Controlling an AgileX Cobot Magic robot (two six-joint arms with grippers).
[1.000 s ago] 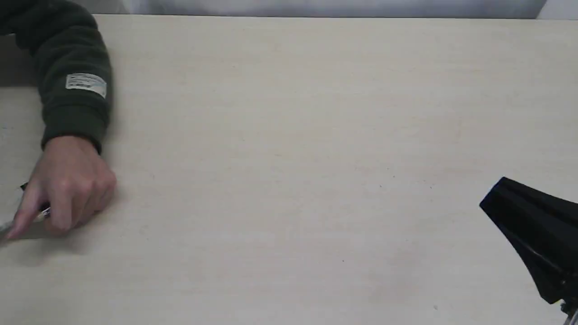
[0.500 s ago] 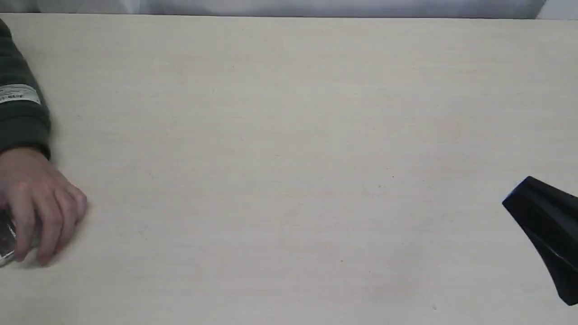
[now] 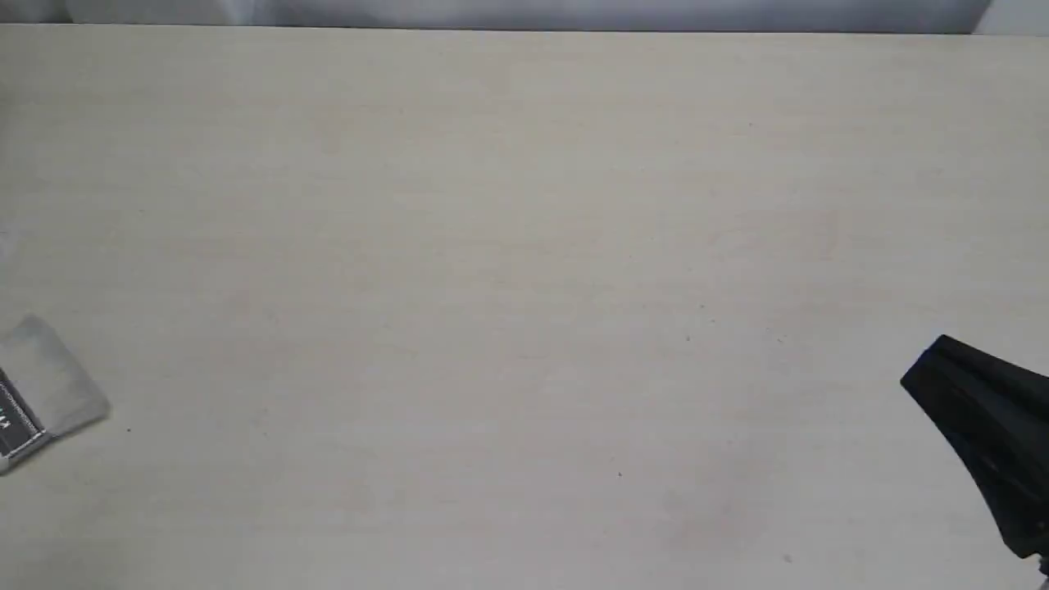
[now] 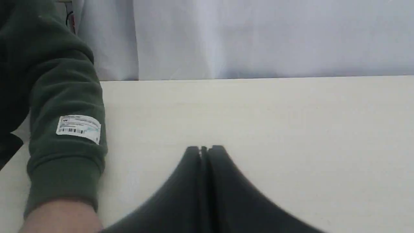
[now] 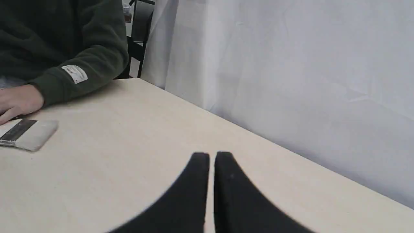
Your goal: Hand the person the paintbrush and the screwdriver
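Observation:
The paintbrush (image 3: 51,385) lies flat at the table's far left edge, with its pale bristles and part of the silver ferrule showing and its handle cut off. In the right wrist view the paintbrush (image 5: 30,134) rests just beside the person's hand (image 5: 17,102). The person's dark green sleeve (image 4: 64,129) fills the side of the left wrist view. My left gripper (image 4: 204,149) is shut and empty over bare table. Far from the brush, my right gripper (image 5: 212,156) is shut with nothing in it; its black body (image 3: 983,426) sits at the right edge. The screwdriver is not visible.
The pale wooden table (image 3: 524,246) stretches between the brush and my right gripper. A white cloth backdrop (image 5: 291,64) hangs behind the table's far edge. A dark chair frame (image 5: 137,42) stands behind the person.
The person's hand slid left and out of the exterior view, leaving the paintbrush lying at the left edge. My right gripper shifted slightly at the right edge.

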